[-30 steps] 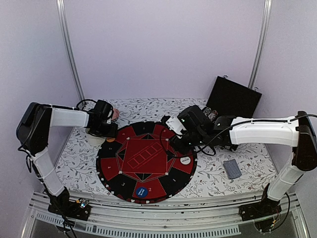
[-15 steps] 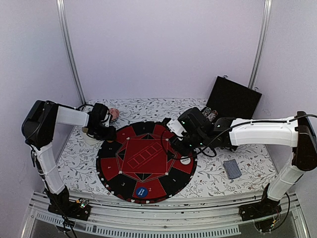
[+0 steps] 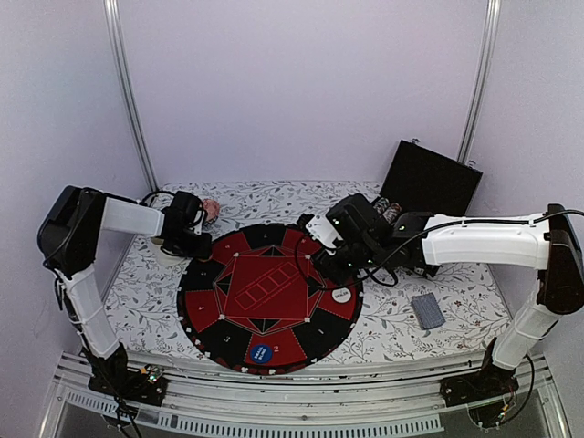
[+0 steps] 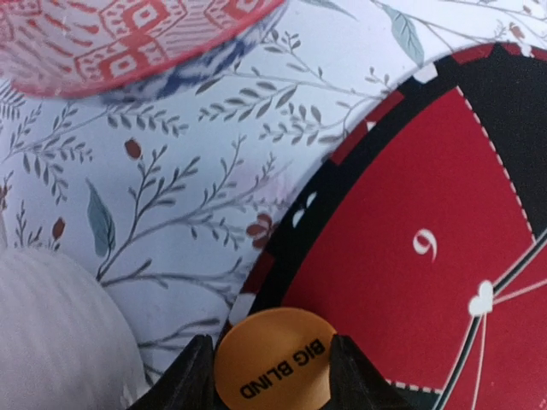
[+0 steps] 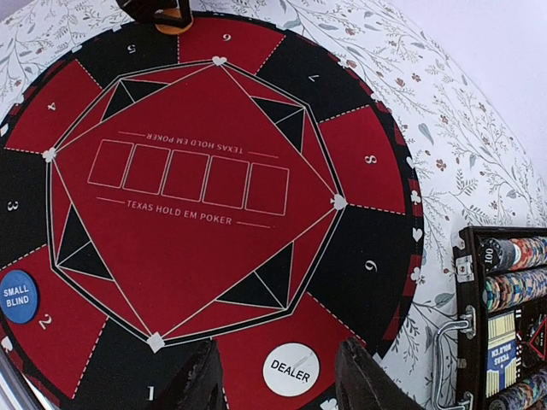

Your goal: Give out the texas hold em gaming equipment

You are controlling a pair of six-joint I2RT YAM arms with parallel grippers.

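Left wrist, round orange disc [image 4: 273, 359], floral cloth [image 4: 214, 171]

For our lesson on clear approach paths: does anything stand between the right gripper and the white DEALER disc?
Nothing visible does. The DEALER disc lies bare on the mat, and the right gripper has one open finger on each side of it.

At mat [image 3: 274, 292] rim: Big Blind disc [image 4: 273, 359] far left, Dealer disc [image 3: 341, 295] right, Small Blind disc [image 3: 261, 354] front.
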